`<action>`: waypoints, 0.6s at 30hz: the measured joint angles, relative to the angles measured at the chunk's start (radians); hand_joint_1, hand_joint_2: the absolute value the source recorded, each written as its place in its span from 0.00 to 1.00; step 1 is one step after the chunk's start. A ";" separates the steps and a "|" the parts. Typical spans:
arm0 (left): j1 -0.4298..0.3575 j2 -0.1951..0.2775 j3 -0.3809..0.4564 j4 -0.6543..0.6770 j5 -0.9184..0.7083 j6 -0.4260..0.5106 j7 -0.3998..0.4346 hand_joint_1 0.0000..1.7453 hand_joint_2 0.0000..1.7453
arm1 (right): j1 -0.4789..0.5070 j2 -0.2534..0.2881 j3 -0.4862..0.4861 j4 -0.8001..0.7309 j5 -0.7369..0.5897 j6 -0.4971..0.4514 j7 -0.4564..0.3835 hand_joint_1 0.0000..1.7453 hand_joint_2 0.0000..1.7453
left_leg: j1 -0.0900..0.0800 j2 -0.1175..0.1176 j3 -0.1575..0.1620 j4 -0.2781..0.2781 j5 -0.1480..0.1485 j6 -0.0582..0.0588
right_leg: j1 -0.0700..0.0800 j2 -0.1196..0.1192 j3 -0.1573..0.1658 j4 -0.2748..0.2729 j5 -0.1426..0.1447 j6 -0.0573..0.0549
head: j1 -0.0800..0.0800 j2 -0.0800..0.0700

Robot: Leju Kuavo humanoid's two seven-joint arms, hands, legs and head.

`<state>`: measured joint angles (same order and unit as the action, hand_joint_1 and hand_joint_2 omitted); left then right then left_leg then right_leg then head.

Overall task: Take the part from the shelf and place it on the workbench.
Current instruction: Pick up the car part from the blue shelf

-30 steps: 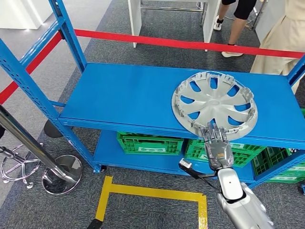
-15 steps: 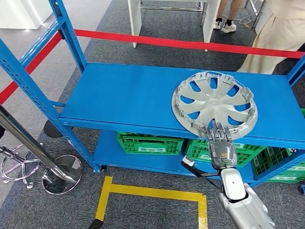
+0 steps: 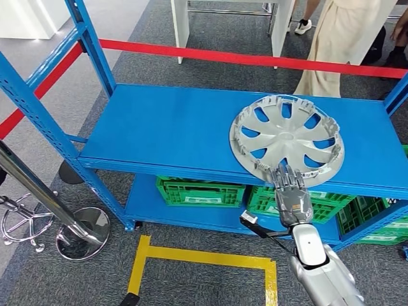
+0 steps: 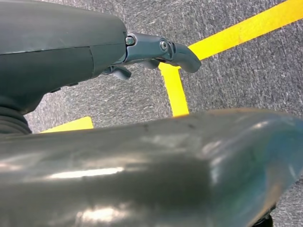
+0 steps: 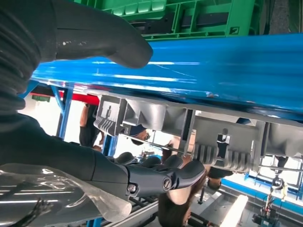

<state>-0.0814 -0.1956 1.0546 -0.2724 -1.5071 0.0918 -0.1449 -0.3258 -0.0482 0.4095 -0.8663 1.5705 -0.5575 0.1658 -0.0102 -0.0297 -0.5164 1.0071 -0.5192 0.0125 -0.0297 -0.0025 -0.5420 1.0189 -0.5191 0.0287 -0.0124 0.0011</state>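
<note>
The part is a silver hubcap (image 3: 287, 137) lying flat on the right half of the blue shelf (image 3: 168, 131), its near rim over the front edge. My right hand (image 3: 290, 191) reaches up from below, its fingers resting on that near rim. In the right wrist view the fingers (image 5: 171, 177) stretch along the hubcap's ribbed rim (image 5: 221, 137) while the thumb (image 5: 107, 40) lies on the other side of the shelf's blue edge (image 5: 232, 71); nothing is gripped. My left hand (image 4: 157, 49) hangs over the grey floor with a finger straight and holds nothing.
Green crates (image 3: 199, 191) fill the lower shelf. A red barrier tape (image 3: 240, 58) runs behind the rack, with a person in beige (image 3: 336, 44) and white table legs (image 3: 180, 25) beyond. Yellow floor tape (image 3: 202, 258) and a chrome stand base (image 3: 79, 233) lie in front.
My right hand drifted slightly right along the hubcap's near rim, then back a little. The hubcap has not moved. The person in beige walked leftward behind the tape.
</note>
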 joint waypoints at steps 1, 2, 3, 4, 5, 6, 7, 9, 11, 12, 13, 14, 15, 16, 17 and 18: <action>0.000 0.000 0.000 0.000 0.000 0.000 0.000 0.00 0.00 | -0.003 0.003 -0.002 0.005 0.000 -0.002 -0.001 0.00 1.00 | 0.000 0.000 0.000 0.000 0.000 0.000 | 0.000 0.000 0.000 0.000 0.000 0.000 | 0.000 0.000; 0.000 0.000 0.000 0.000 -0.001 0.000 0.000 0.00 0.00 | -0.006 0.006 -0.006 0.009 0.000 -0.005 -0.002 0.00 1.00 | 0.000 0.000 0.000 0.000 0.000 0.000 | 0.000 0.000 0.000 0.000 0.000 0.000 | 0.000 0.000; 0.000 0.000 0.000 0.000 -0.001 0.000 0.000 0.00 0.00 | -0.007 0.008 -0.009 0.013 0.000 -0.009 -0.002 0.00 1.00 | 0.000 0.000 0.000 0.000 0.000 0.000 | 0.000 0.000 0.000 0.000 0.000 0.000 | 0.000 0.000; 0.000 0.000 0.000 0.000 -0.001 0.001 0.000 0.00 0.00 | -0.009 0.011 -0.013 0.016 0.000 -0.012 -0.002 0.00 1.00 | 0.000 0.000 0.000 0.000 0.000 0.000 | 0.000 0.000 0.000 0.000 0.000 0.000 | 0.000 0.000; 0.000 0.000 0.000 0.000 -0.002 0.001 0.000 0.00 0.00 | -0.011 0.014 -0.016 0.019 0.000 -0.015 -0.002 0.00 1.00 | 0.000 0.000 0.000 0.000 0.000 0.000 | 0.000 0.000 0.000 0.000 0.000 0.000 | 0.000 0.000; 0.000 0.000 0.000 0.000 -0.002 0.002 0.000 0.00 0.00 | -0.013 0.016 -0.018 0.022 0.000 -0.017 -0.003 0.00 1.00 | 0.000 0.000 0.000 0.000 0.000 0.000 | 0.000 0.000 0.000 0.000 0.000 0.000 | 0.000 0.000; 0.000 0.000 0.000 0.000 -0.002 0.002 0.000 0.00 0.00 | -0.015 0.018 -0.019 0.024 0.000 -0.019 -0.003 0.00 1.00 | 0.000 0.000 0.000 0.000 0.000 0.000 | 0.000 0.000 0.000 0.000 0.000 0.000 | 0.000 0.000; 0.000 0.000 0.001 0.000 -0.003 0.003 0.000 0.00 0.00 | -0.018 0.021 -0.023 0.029 0.000 -0.025 -0.004 0.00 1.00 | 0.000 0.000 0.000 0.000 0.000 0.000 | 0.000 0.000 0.000 0.000 0.000 0.000 | 0.000 0.000; 0.000 0.000 0.001 0.000 -0.004 0.003 0.000 0.00 0.00 | -0.020 0.025 -0.030 0.031 0.000 -0.033 -0.005 0.00 1.00 | 0.000 0.000 0.000 0.000 0.000 0.000 | 0.000 0.000 0.000 0.000 0.000 0.000 | 0.000 0.000; 0.000 0.000 0.001 0.000 -0.004 0.003 0.000 0.00 0.00 | -0.021 0.027 -0.035 0.031 0.000 -0.036 -0.005 0.00 1.00 | 0.000 0.000 0.000 0.000 0.000 0.000 | 0.000 0.000 0.000 0.000 0.000 0.000 | 0.000 0.000; 0.000 0.000 0.002 0.000 -0.004 0.003 0.000 0.00 0.00 | -0.021 0.028 -0.038 0.031 0.000 -0.039 -0.006 0.00 1.00 | 0.000 0.000 0.000 0.000 0.000 0.000 | 0.000 0.000 0.000 0.000 0.000 0.000 | 0.000 0.000; 0.000 0.000 0.002 0.000 -0.005 0.003 0.000 0.00 0.00 | -0.022 0.029 -0.041 0.031 0.000 -0.041 -0.006 0.00 1.00 | 0.000 0.000 0.000 0.000 0.000 0.000 | 0.000 0.000 0.000 0.000 0.000 0.000 | 0.000 0.000; 0.000 0.000 0.003 0.000 -0.005 0.003 0.000 0.00 0.00 | -0.023 0.029 -0.043 0.031 0.000 -0.042 -0.006 0.00 1.00 | 0.000 0.000 0.000 0.000 0.000 0.000 | 0.000 0.000 0.000 0.000 0.000 0.000 | 0.000 0.000; 0.000 0.000 0.004 0.000 -0.006 0.003 0.000 0.00 0.00 | -0.023 0.029 -0.044 0.031 0.000 -0.043 -0.007 0.00 1.00 | 0.000 0.000 0.000 0.000 0.000 0.000 | 0.000 0.000 0.000 0.000 0.000 0.000 | 0.000 0.000; 0.000 0.001 0.005 0.000 -0.007 0.003 0.000 0.00 0.00 | -0.023 0.030 -0.045 0.031 0.000 -0.043 -0.007 0.00 1.00 | 0.000 0.000 0.000 0.000 0.000 0.000 | 0.000 0.000 0.000 0.000 0.000 0.000 | 0.000 0.000; 0.000 0.001 0.005 0.000 -0.007 0.003 0.000 0.00 0.00 | -0.023 0.030 -0.045 0.031 0.000 -0.043 -0.007 0.00 1.00 | 0.000 0.000 0.000 0.000 0.000 0.000 | 0.000 0.000 0.000 0.000 0.000 0.000 | 0.000 0.000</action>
<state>-0.0813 -0.1950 1.0600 -0.2724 -1.5141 0.0946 -0.1450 -0.3491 -0.0180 0.3641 -0.8350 1.5705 -0.6001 0.1591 -0.0102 -0.0298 -0.5165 1.0074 -0.5192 0.0125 -0.0297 -0.0026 -0.5418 1.0189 -0.5190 0.0288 -0.0122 0.0011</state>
